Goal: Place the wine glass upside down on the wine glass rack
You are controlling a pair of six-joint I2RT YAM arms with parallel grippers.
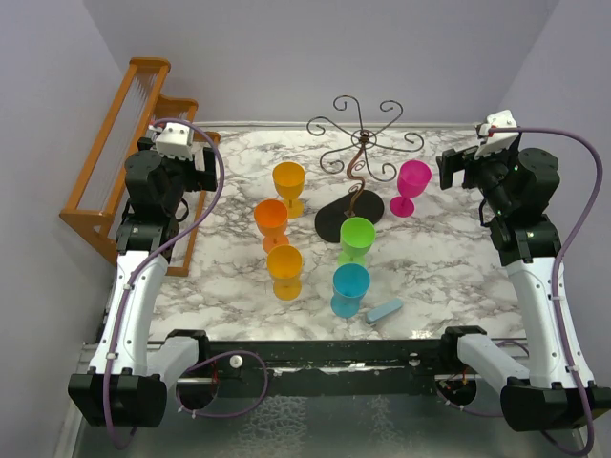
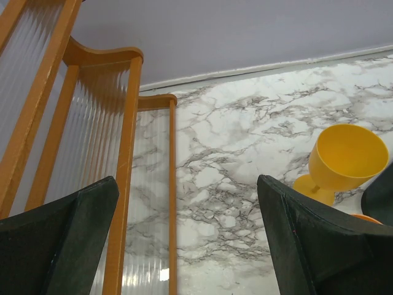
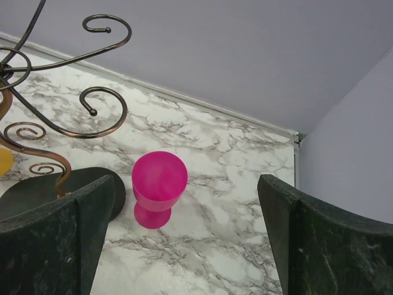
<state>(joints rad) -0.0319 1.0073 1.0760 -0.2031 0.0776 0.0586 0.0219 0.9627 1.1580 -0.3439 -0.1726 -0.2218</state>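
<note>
The wire wine glass rack [image 1: 357, 157] stands at the back middle of the marble table on a black oval base [image 1: 348, 218]; its curled arms show in the right wrist view [image 3: 92, 110]. A magenta wine glass [image 1: 412, 185] stands upright right of it, also in the right wrist view [image 3: 158, 187]. My right gripper [image 1: 461, 167] is open and empty, raised to the right of the magenta glass. My left gripper [image 1: 205, 164] is open and empty, raised at the back left by the wooden rack. A yellow glass [image 2: 344, 161] shows in the left wrist view.
Yellow [image 1: 288, 186], orange [image 1: 271, 222], a second yellow-orange [image 1: 284, 271], green [image 1: 357, 239] and cyan [image 1: 350, 289] glasses stand upright mid-table. A light blue block [image 1: 385, 310] lies near the front. The orange-brown wooden rack [image 1: 124, 143] sits at the left edge [image 2: 126, 160].
</note>
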